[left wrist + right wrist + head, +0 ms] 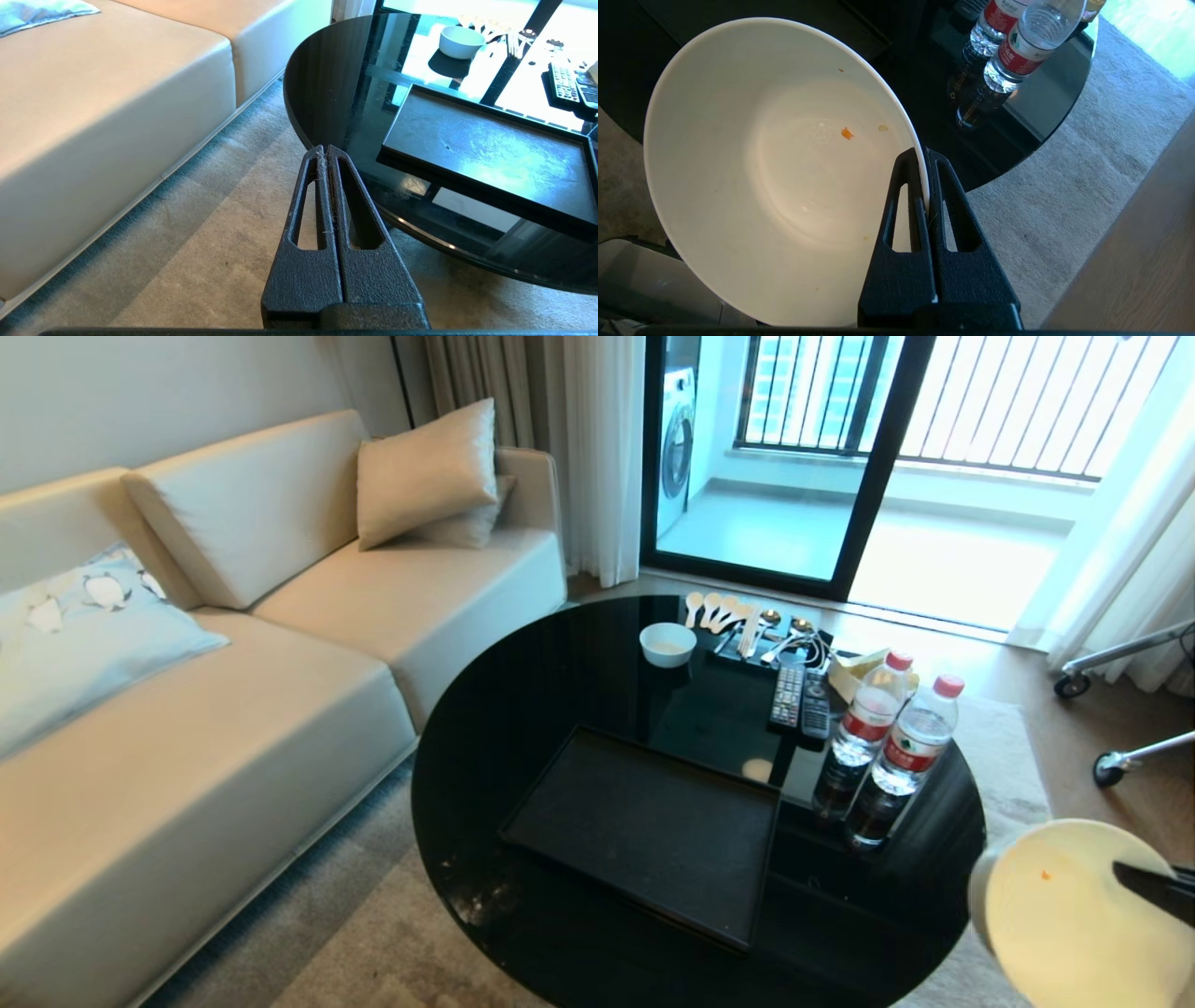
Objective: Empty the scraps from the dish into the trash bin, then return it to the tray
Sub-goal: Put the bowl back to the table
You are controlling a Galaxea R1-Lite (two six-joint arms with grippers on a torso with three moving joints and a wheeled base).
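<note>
Right hand pinches the tilted dish by its rim, near right of the tabletop. Two bottles stand right of the tray. Left hand is pressed together, empty.

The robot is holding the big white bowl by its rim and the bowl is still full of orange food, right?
Not quite. The right gripper does pinch the dish by its rim, but the dish is nearly empty: only a tiny orange scrap and a few crumbs cling inside. The right wrist view shows this best.
</note>
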